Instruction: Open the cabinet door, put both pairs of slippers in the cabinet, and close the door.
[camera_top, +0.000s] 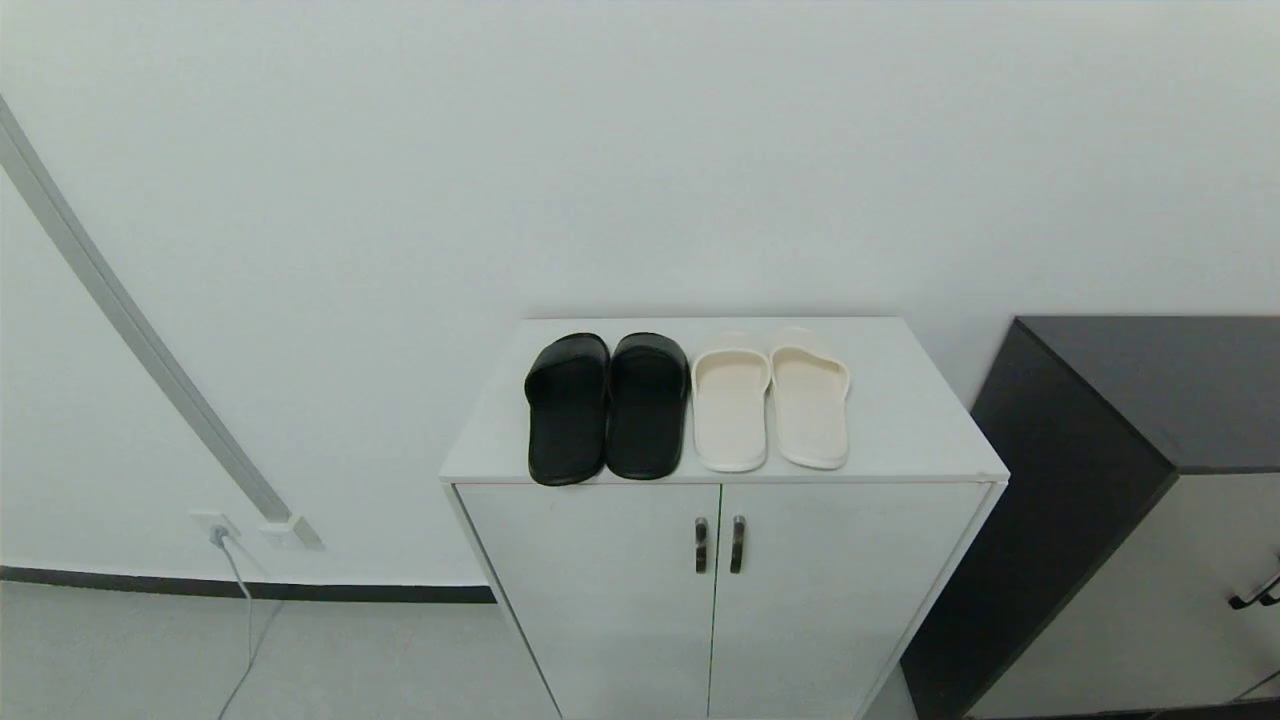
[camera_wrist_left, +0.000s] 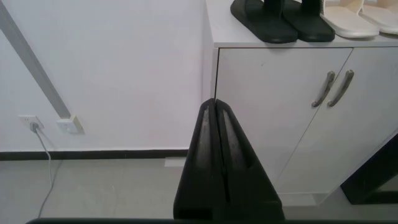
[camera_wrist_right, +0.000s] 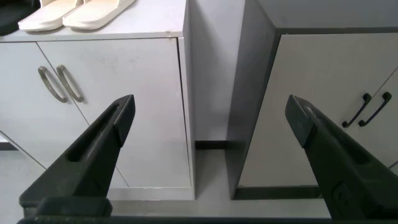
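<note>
Judging the progress: we think the task stands at its very beginning, and none of its three steps is done.
Cabinet: the white cabinet (camera_top: 930, 440) stands against the wall, with the left door (camera_top: 600, 600) and the right door (camera_top: 830, 590) both shut, edge to edge.
Handles: the left handle (camera_top: 701, 545) and the right handle (camera_top: 738, 543) stand upright side by side at the middle seam, and no gripper touches them.
Black slippers: the black slippers (camera_top: 620, 410) lie on top of the cabinet, toward its left side, touching each other, with the heels at the front edge.
Cream slippers: the cream slippers (camera_top: 740, 410) lie just beside the black pair, on its right, also on the top and not inside.
Left gripper: the left gripper (camera_wrist_left: 215, 109) has its fingers pressed together with nothing between them; it hangs in front of the cabinet's left front corner, apart from the doors.
Right gripper: the right gripper (camera_wrist_right: 210, 104) has its fingers spread wide and holds nothing; it faces the gap between the white cabinet and the dark cabinet (camera_top: 1080, 480), apart from the handles.
Done: nothing, as far as we see.
Left to do: open a door, carry both pairs inside, shut the door.
Next step, as we judge: a handle must be taken first, and the spread right gripper seems the readier one.
Unknown: we cannot see the inside of the cabinet.
</note>
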